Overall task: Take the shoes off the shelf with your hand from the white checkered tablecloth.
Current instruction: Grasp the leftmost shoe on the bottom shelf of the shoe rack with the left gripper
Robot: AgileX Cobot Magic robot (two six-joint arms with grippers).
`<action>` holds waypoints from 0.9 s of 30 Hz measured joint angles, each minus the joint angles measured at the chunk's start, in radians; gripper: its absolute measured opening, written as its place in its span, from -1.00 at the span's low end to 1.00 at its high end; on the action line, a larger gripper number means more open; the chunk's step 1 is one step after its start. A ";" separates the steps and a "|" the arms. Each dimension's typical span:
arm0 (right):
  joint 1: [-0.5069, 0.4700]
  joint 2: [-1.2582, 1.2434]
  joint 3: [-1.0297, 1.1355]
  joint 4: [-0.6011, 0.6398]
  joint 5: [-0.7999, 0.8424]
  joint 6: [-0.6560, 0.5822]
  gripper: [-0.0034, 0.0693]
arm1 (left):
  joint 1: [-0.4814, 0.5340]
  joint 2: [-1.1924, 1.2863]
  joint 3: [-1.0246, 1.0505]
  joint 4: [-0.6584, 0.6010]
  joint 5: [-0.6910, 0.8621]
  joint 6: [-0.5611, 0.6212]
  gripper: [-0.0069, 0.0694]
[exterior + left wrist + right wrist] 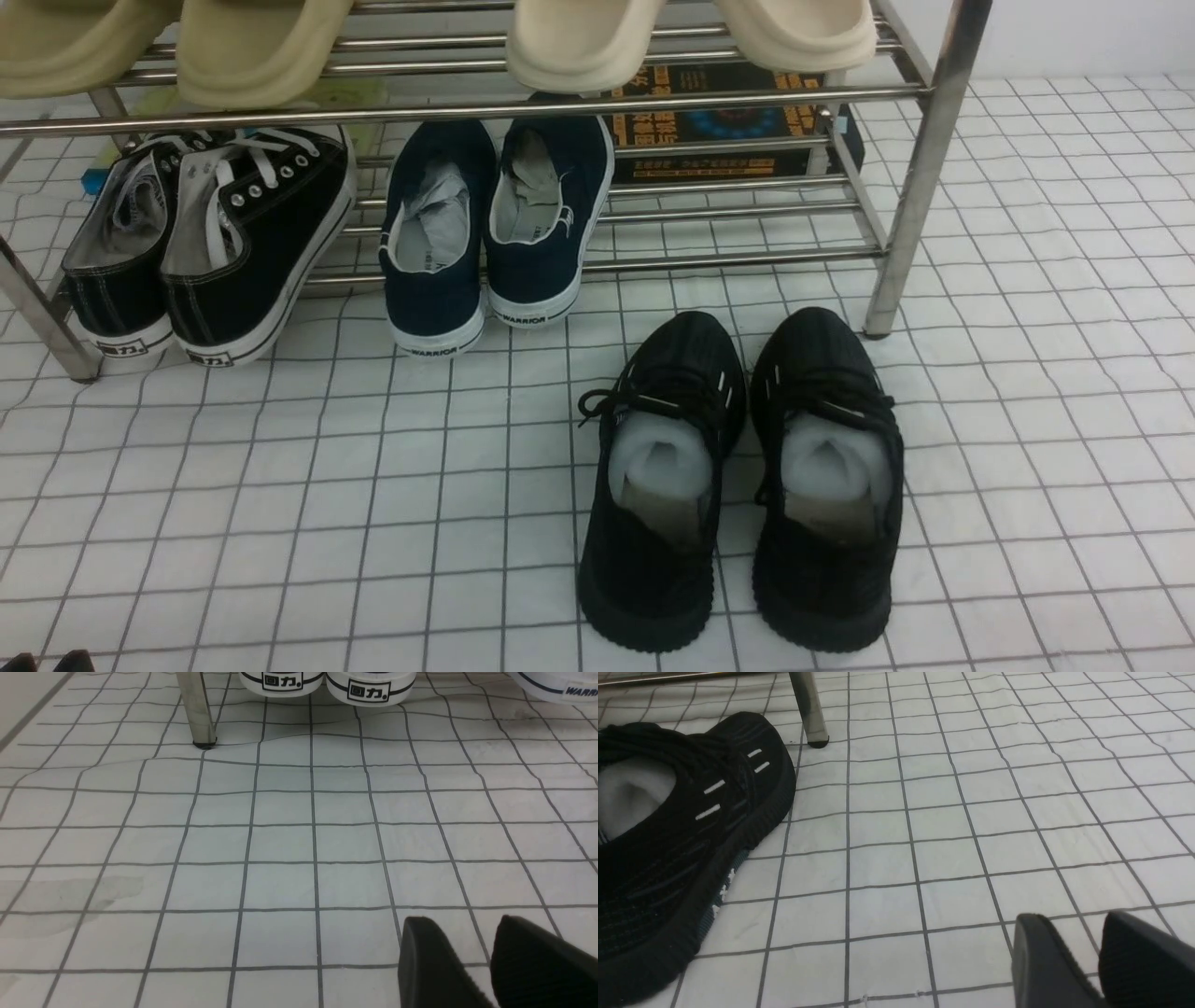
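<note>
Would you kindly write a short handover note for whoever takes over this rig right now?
Left gripper: open, holding nothing, low over the white checkered tablecloth, facing the heels of the shoes.
Right gripper: open, holding nothing, beside the all-black knit sneakers, which stand on the cloth in front of the shelf.
The shoes sit on the bottom tier at the robot's left, next to the navy slip-ons.
Done: no grasp yet.
Left: grip the shoes and take them off.

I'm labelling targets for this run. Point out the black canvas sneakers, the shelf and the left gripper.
black canvas sneakers [257, 233]: front view, side panel of the inner shoe.
shelf [920, 177]: front view, right front leg.
left gripper [481, 963]: left wrist view, gap between the fingertips.
</note>
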 joint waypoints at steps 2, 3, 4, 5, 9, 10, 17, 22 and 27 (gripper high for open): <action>0.000 0.000 0.000 0.000 0.000 0.000 -0.32 | 0.000 0.000 0.000 0.000 0.000 0.000 -0.19; 0.000 0.000 0.000 0.000 0.000 0.000 -0.31 | 0.000 0.000 0.000 0.000 0.000 0.000 -0.19; 0.000 0.000 0.000 0.000 0.000 0.000 -0.31 | 0.000 0.000 0.000 0.000 0.000 0.000 -0.19; 0.000 0.000 0.000 0.000 0.000 0.000 -0.31 | 0.000 0.000 0.000 0.000 0.000 0.000 -0.19; 0.000 0.000 0.000 0.001 0.000 0.000 -0.30 | 0.000 0.000 0.000 0.000 0.000 0.000 -0.19; 0.000 0.000 0.000 0.001 0.000 0.000 -0.29 | 0.000 0.000 0.000 0.000 0.000 0.000 -0.19; 0.000 0.000 0.000 0.001 0.000 0.000 -0.26 | 0.000 0.000 0.000 0.012 0.000 0.000 -0.19; 0.000 0.000 0.000 0.001 0.000 0.000 -0.26 | 0.000 0.000 0.000 -0.038 0.000 -0.070 -0.19; 0.000 0.000 0.000 0.000 0.000 0.000 -0.25 | 0.000 0.000 0.000 -0.433 -0.002 -0.426 -0.19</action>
